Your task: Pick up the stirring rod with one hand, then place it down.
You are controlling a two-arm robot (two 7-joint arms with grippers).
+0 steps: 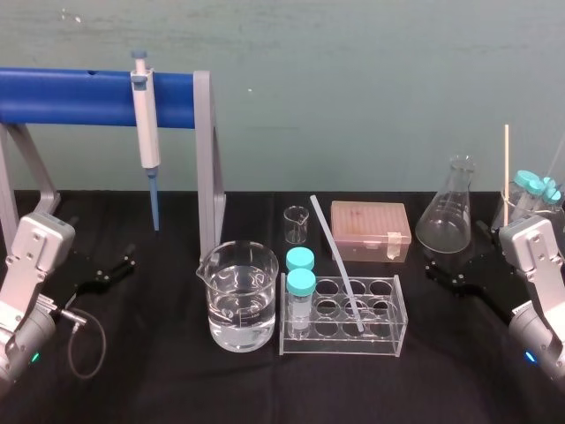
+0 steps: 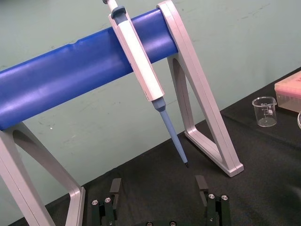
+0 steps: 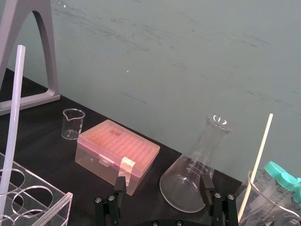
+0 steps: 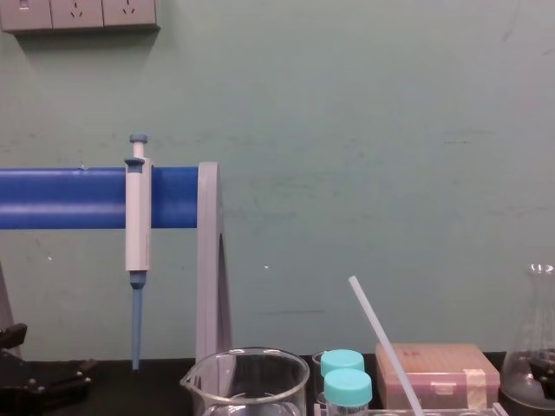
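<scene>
Clear rack (image 1: 388, 340) with stirring rod (image 1: 334, 256) aslant, foot indistinct

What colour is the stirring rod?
Translucent white; the stirring rod shows best in the head view.

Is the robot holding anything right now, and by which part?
Nothing. The left gripper and right gripper are open and empty; the stirring rod leans untouched in the rack.
</scene>
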